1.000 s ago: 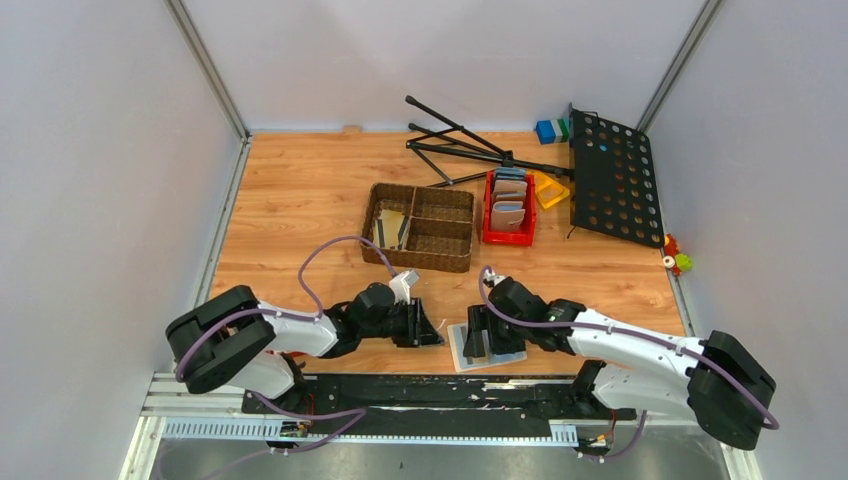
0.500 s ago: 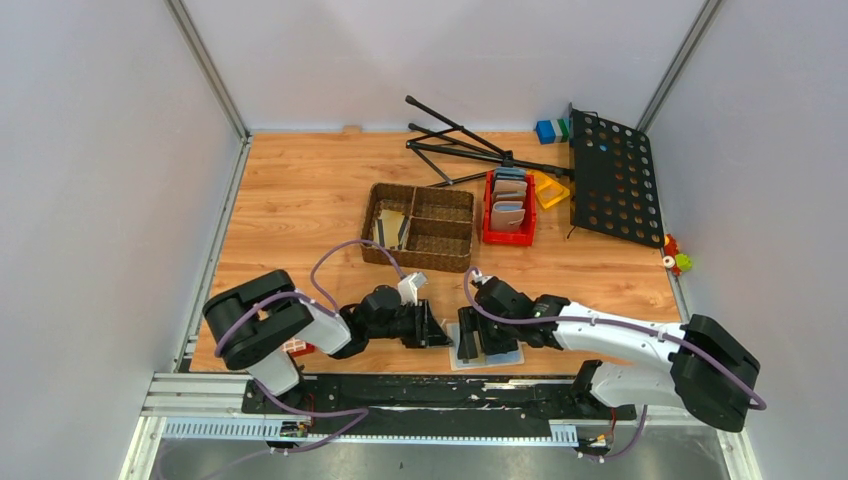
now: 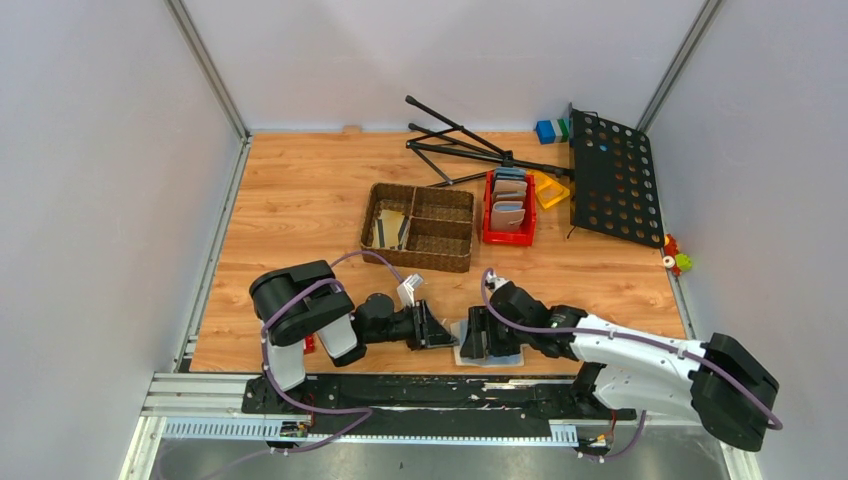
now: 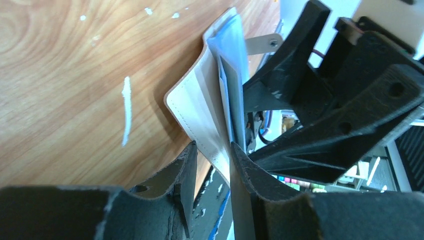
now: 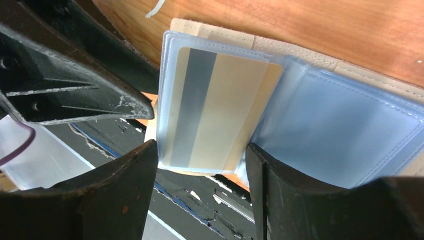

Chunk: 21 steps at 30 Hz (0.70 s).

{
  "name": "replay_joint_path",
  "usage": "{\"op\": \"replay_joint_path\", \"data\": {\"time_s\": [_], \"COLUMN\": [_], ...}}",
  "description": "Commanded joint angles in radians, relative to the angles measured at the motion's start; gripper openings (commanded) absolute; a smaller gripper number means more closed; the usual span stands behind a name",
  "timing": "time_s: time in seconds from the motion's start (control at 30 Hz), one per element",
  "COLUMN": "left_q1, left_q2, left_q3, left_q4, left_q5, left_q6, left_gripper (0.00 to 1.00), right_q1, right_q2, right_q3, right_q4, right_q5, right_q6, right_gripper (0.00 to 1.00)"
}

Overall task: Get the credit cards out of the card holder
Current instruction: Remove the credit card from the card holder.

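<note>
Lying open at the near edge of the tabletop point(image 3: 300, 190), between the two arms: the card holder point(image 3: 470, 356). Met at its beige flap by the left tool point(image 4: 212, 157), jaws still part open around the edge of the leather, flap lifted off the wood and standing nearly on edge in the left wrist view, pale blue pockets fanning out behind it. Met from the right by the right tool point(image 5: 200, 155), fingers point(image 5: 125, 195) spread and set one at each long side of a clear pocket point(image 5: 167, 55); impossible to tell whether pressing on that pocket or merely flanking it. Inside that pocket, in plain view: a tan-gold credit card point(image 5: 235, 110) with a dark grey stripe, seated within the sleeve, directly between the right fingertips. Just to the right of it, a second blue-tinted pocket of the same holder. Seen from above, both tools close together at the holder, left tool at its left edge, right tool over its middle. Farther back on the tabletop, well apart from the tools: a brown woven basket point(image 3: 420, 228), a red bin point(image 3: 508, 237) holding upright wallets, and a black perforated stand point(image 3: 612, 175) at the far right.
</note>
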Motion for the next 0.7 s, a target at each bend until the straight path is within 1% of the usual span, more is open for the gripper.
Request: {"op": "replay_joint_path", "data": {"time_s": [0.0,0.27,0.4,0.67], "left_q1": [-0.017,-0.022,-0.024,-0.035], "left_q2": [0.009,0.016,0.022,0.020], "left_q3": [0.020,0.022,0.033,0.047], "left_q4": [0.156,0.150,0.151,0.153], "left_q5": [0.035,0.037,0.044,0.035], "left_q6": [-0.040,-0.040,-0.043,-0.048], "left_gripper": [0.36,0.37,0.37,0.38], "right_q1": [-0.023,-0.047,-0.058,-0.096], "right_q2": [-0.052,-0.116,-0.152,-0.233], "right_q3": [-0.069,-0.098,-0.129,-0.211], "right_q4": [0.091,0.079,0.107,0.189], "right_q5": [-0.044,-0.042,-0.064,-0.105], "right_q6": [0.063,0.078,0.092,0.142], "right_gripper": [0.63,0.54,0.48,0.46]}}
